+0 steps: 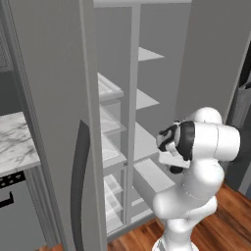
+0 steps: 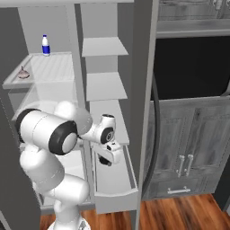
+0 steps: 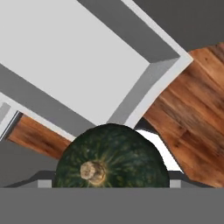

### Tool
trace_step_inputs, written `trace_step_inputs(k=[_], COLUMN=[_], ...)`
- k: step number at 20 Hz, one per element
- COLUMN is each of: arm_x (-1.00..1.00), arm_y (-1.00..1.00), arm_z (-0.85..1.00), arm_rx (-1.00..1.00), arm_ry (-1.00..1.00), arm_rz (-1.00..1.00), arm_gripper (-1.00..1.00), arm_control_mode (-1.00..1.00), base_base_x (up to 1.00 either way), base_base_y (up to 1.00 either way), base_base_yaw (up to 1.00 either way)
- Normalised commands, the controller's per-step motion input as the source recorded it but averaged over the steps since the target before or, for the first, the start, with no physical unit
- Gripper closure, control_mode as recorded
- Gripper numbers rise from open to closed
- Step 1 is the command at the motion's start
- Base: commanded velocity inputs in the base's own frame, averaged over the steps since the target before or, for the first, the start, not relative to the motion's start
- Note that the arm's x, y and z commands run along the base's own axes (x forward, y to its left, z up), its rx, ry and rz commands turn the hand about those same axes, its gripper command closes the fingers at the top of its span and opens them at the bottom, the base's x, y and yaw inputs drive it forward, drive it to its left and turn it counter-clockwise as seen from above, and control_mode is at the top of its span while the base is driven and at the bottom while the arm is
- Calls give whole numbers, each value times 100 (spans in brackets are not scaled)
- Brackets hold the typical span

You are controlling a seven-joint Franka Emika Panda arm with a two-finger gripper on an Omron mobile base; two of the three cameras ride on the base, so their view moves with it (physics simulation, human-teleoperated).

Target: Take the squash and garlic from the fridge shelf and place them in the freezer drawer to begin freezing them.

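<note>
fingers: I am clamping the squash [image 3: 111, 157] between them; tips themselves hidden behind it in the hand view
gripper: my gripper [image 2: 106, 161] is hanging just over the open freezer drawer [image 2: 117, 196], pointing down into it; in the left base view my gripper [image 1: 172, 169] is sitting at the drawer's near side
squash: dark green, round, ribbed, tan stem stub facing my hand camera; it is hovering above the drawer's near corner, not touching the floor of it as far as I can tell
freezer drawer: pale grey, thick walls, pulled out from the bottom of the fridge's right column; inside is showing bare in the hand view [image 3: 70, 65]; also showing in the left base view [image 1: 152, 179]
garlic: small pale lump lying on the upper left glass shelf [image 2: 49, 72], garlic [image 2: 24, 74] near its left edge, well apart from me
bottle: blue-labelled bottle [image 2: 45, 45] standing at the back of that same shelf
floor: wood floor [image 3: 188, 109] showing beyond the drawer's front
fridge door: fridge door [image 1: 59, 122] standing open at my left
</note>
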Motion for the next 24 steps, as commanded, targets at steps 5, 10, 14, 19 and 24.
trace_step_inputs(k=[5,10,14,19,24], arm_x=[25,31,37,40,35], arm_y=[-21,-3,0,0,-8], arm_z=[-58,-50,-54,-73,-72], arm_rx=[0,0,0,0,0], arm_ry=[6,0,3,9,9], arm_rz=[-6,-4,0,0,0], arm_gripper=[100,100,100,100,100], arm_control_mode=[-100,-100,-100,-100,-100], base_base_x=[0,0,0,0,0], base_base_y=[0,0,0,0,0], base_base_yaw=[0,0,0,0,0])
